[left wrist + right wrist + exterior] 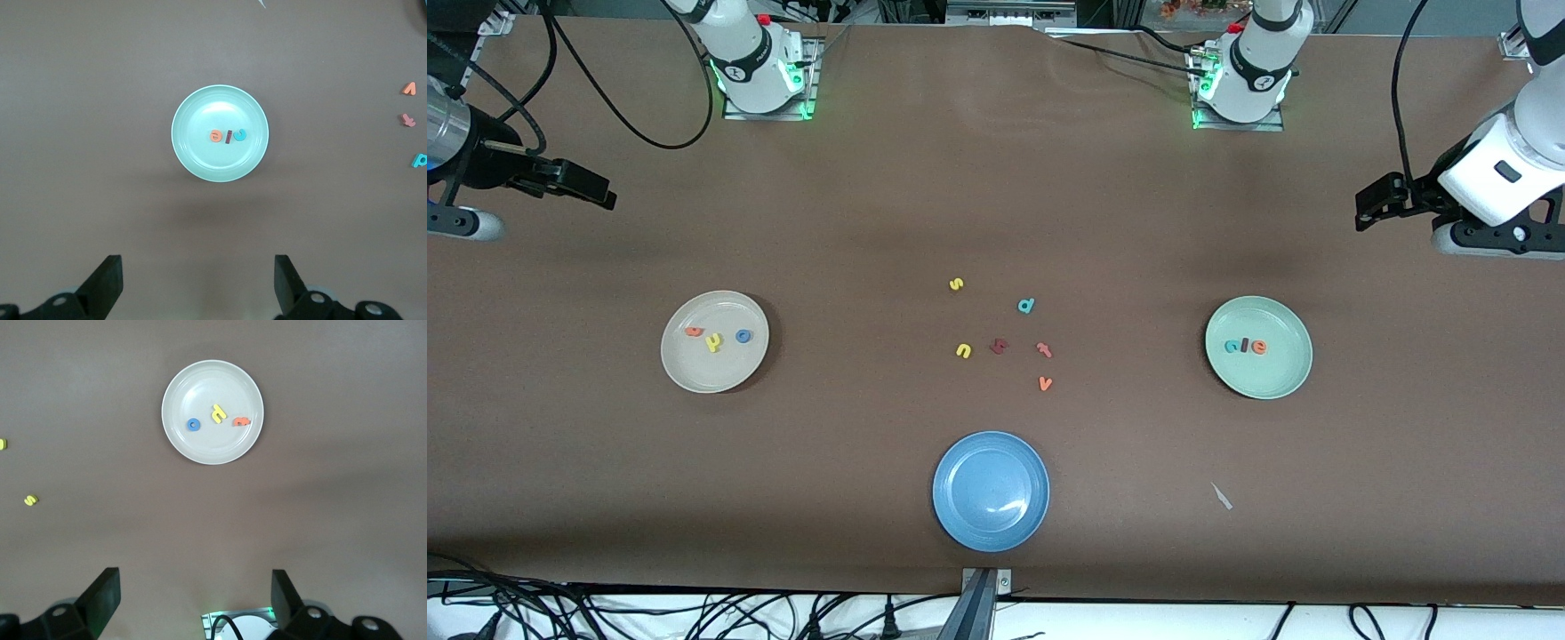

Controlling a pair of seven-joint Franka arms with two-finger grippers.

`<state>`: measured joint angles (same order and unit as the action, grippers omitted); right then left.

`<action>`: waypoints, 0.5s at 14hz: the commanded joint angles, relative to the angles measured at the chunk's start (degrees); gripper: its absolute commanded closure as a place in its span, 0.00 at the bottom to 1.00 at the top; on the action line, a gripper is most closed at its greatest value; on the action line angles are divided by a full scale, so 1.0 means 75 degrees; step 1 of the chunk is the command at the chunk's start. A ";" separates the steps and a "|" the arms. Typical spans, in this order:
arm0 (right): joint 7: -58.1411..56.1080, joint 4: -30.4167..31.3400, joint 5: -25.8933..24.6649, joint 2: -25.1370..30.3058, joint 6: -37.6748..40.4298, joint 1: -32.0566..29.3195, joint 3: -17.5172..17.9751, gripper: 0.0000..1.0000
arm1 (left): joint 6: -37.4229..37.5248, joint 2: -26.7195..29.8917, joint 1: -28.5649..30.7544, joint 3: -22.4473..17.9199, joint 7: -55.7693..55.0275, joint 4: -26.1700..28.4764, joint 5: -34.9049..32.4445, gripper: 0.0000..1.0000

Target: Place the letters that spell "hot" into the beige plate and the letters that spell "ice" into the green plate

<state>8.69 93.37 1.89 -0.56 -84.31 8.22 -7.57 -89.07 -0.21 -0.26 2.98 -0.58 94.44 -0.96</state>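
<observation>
The beige plate [711,378] lies toward the right arm's end of the table and holds an orange "t" [694,332], a yellow "h" [713,341] and a blue "o" [743,336]. The green plate [1263,378] lies toward the left arm's end and holds a teal "c" [1231,347], a dark red "i" [1244,346] and an orange "e" [1258,347]. My right gripper [603,196] hangs open and empty high over bare table, with the beige plate [212,450] in its wrist view. My left gripper [1366,210] is likewise open and empty, looking down on the green plate [220,167].
An empty blue plate [991,491] sits near the front edge. Between the two plates lie loose letters: a yellow "s" [956,284], a teal "d" [1026,306], a yellow "u" [963,351], a dark red letter [1000,346], a pinkish-red letter [1044,349], an orange "v" [1046,383]. A pale scrap [1222,496] lies nearer the front.
</observation>
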 commanded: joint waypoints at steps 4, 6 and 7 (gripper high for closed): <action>-0.0702 -0.0355 0.0099 -0.0172 0.0248 -0.0076 -0.0128 0.00 | 0.0193 0.0040 0.0011 0.0000 0.0090 -0.0134 0.0175 0.00; -0.0702 -0.0355 0.0064 -0.0172 0.0272 -0.0076 -0.0128 0.00 | 0.0193 0.0052 0.0000 0.0012 0.0078 -0.0134 0.0175 0.00; -0.0702 -0.0355 0.0064 -0.0172 0.0272 -0.0076 -0.0128 0.00 | 0.0193 0.0040 0.0000 0.0012 0.0089 -0.0134 0.0175 0.00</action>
<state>4.55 92.73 1.89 -0.94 -83.90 8.18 -8.65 -88.81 -0.17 -0.29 3.08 -0.58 94.19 -0.96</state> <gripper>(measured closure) 0.000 0.000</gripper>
